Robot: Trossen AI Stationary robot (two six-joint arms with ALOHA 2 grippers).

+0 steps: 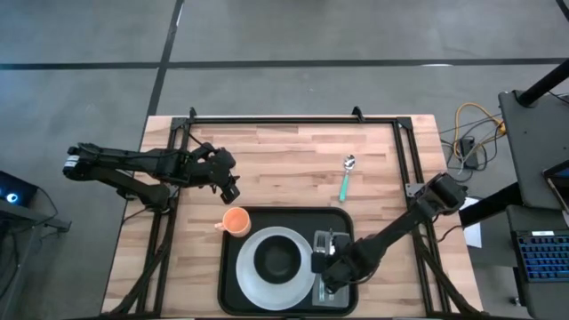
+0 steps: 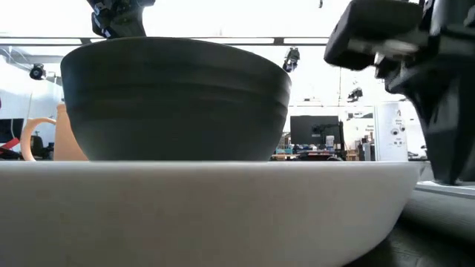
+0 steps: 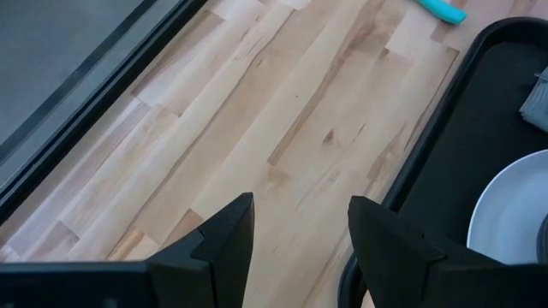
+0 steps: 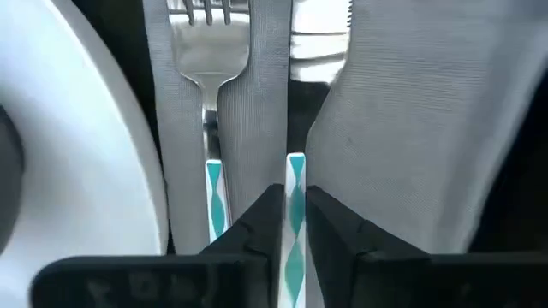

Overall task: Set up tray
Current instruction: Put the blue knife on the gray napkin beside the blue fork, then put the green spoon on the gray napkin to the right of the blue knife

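Over the tray (image 1: 233, 283), the right pincer (image 4: 294, 224) clamps a knife (image 4: 295, 184) beside the fork (image 4: 211, 94), while the left pincer (image 3: 295, 233) hangs apart.

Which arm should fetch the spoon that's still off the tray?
Probably right: its gripper is nearer the spoon and is just setting the knife down. The spoon lies beyond the tray.

One tray (image 1: 233, 289), one white plate (image 1: 253, 283), one dark bowl (image 1: 279, 259), one orange cup (image 1: 235, 220), one spoon (image 1: 346, 178), one fork (image 4: 208, 51), one knife (image 4: 296, 205), one grey napkin (image 4: 411, 128).
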